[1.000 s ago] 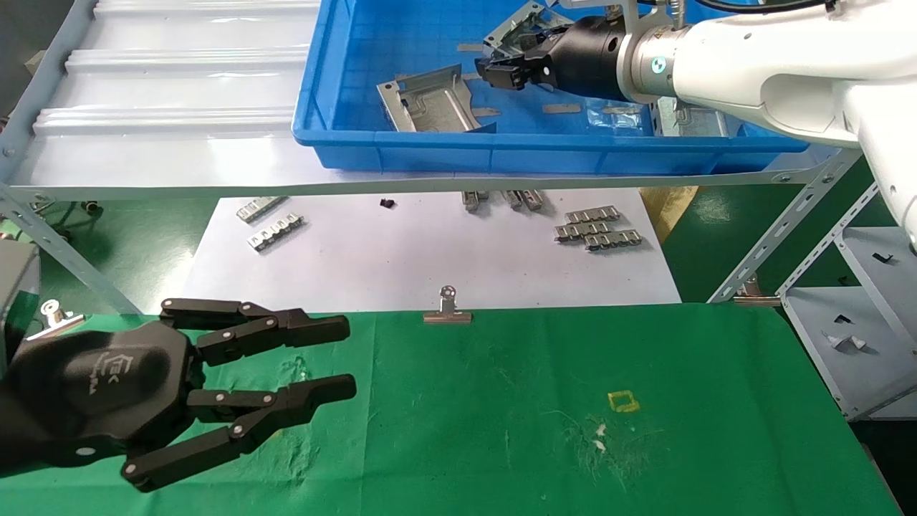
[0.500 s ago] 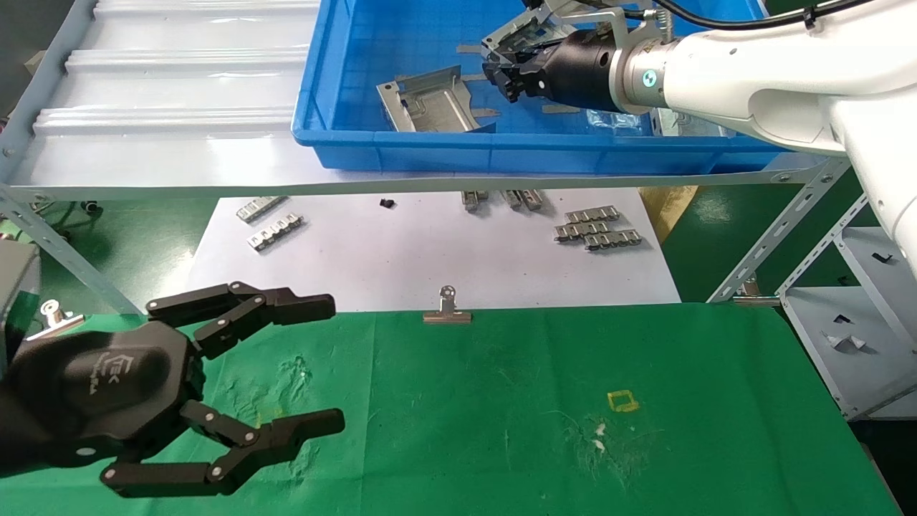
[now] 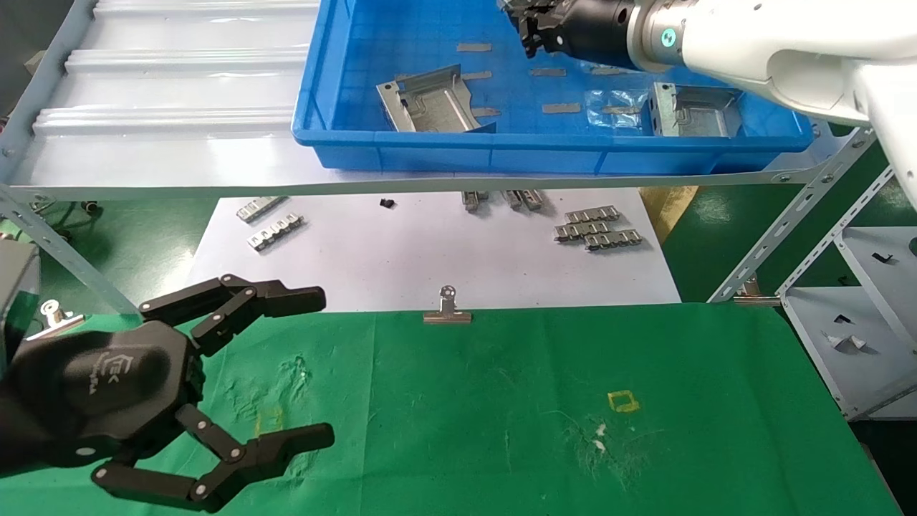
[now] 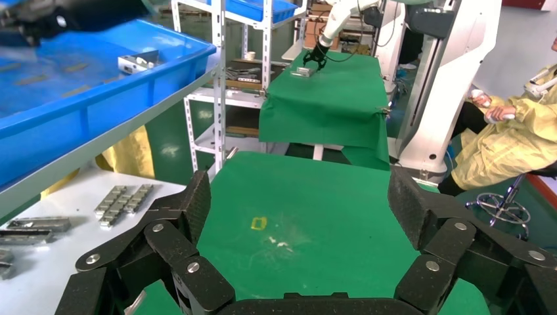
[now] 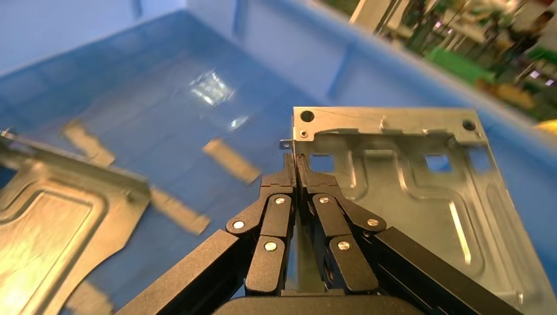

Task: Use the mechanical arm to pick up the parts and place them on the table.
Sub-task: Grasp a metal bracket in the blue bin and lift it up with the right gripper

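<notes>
My right gripper (image 3: 529,25), at the end of the white mechanical arm (image 3: 759,43), is over the far part of the blue tray (image 3: 501,154). In the right wrist view it (image 5: 295,161) is shut on the upright side flange of a shiny grey part (image 5: 407,177), held above the tray floor. Two more parts (image 3: 430,104) (image 3: 691,111) lie in the tray; one shows in the right wrist view (image 5: 59,223). My left gripper (image 3: 319,365) hovers wide open and empty over the near left of the green table (image 3: 501,401); it also shows in the left wrist view (image 4: 299,203).
A white sheet (image 3: 430,251) with small ridged metal strips (image 3: 594,229) lies beyond the green cloth under the tray's shelf. A silver binder clip (image 3: 447,309) sits on the cloth's far edge. A yellow square outline (image 3: 622,401) marks the cloth. A grey shelf frame (image 3: 860,322) stands at right.
My right gripper has risen and moved toward the tray's far side with the part in it. My left gripper has opened wider.
</notes>
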{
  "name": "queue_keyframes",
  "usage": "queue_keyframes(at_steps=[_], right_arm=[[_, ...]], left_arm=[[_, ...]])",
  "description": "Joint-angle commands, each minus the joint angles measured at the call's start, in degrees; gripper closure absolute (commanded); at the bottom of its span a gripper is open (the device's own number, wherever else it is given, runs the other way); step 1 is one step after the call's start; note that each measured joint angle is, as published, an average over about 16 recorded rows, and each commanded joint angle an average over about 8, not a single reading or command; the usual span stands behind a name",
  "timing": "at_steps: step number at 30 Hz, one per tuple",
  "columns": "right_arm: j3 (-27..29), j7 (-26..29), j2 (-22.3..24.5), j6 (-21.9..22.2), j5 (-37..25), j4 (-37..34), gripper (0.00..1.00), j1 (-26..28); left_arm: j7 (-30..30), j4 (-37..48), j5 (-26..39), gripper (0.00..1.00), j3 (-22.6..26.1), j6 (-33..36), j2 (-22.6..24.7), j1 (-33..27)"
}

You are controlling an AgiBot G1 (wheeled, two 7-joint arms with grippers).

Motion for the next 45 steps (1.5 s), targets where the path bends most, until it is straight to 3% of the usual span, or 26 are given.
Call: queue_keyframes(at_steps=[1, 5, 14, 19, 24, 31, 35, 40, 45], right_arm=[[-0.22, -0.87, 0.03, 1.26, 0.18, 0.04, 1.00, 0.78], [0.07, -4.39, 3.61, -8.92, 1.60, 1.17, 1.00, 3.25], [0.84, -13.46, 13.62, -41.89, 6.41, 4.92, 1.00, 7.55], [0.39, -15.00, 17.49, -50.68, 7.77, 6.34, 1.00, 8.50], [-2.19, -12.49, 23.42, -52.95, 11.41, 15.11, 1.00, 6.41], [-8.42, -5.16, 36.69, -52.39, 18.51, 35.76, 1.00, 2.24], [-11.28, -3.42, 42.61, -51.53, 19.51, 43.57, 1.00, -0.03], [-14.09, -5.21, 46.43, -48.79, 17.59, 46.92, 1.00, -4.63], [-16.77, -10.34, 46.33, -44.43, 13.47, 45.38, 1.00, -10.52]], left_arm=[[0.00, 0.00, 0.00, 0.00, 0.00, 0.00, 0.00, 0.00], [0.00, 0.00, 0.00, 0.00, 0.00, 0.00, 0.00, 0.00], [0.00, 0.00, 0.00, 0.00, 0.00, 0.00, 0.00, 0.00], [0.00, 0.00, 0.00, 0.00, 0.00, 0.00, 0.00, 0.00], [0.00, 0.00, 0.00, 0.00, 0.00, 0.00, 0.00, 0.00], [0.00, 0.00, 0.00, 0.00, 0.00, 0.00, 0.00, 0.00], [0.00, 0.00, 0.00, 0.00, 0.00, 0.00, 0.00, 0.00], [0.00, 0.00, 0.00, 0.00, 0.00, 0.00, 0.00, 0.00], [0.00, 0.00, 0.00, 0.00, 0.00, 0.00, 0.00, 0.00]])
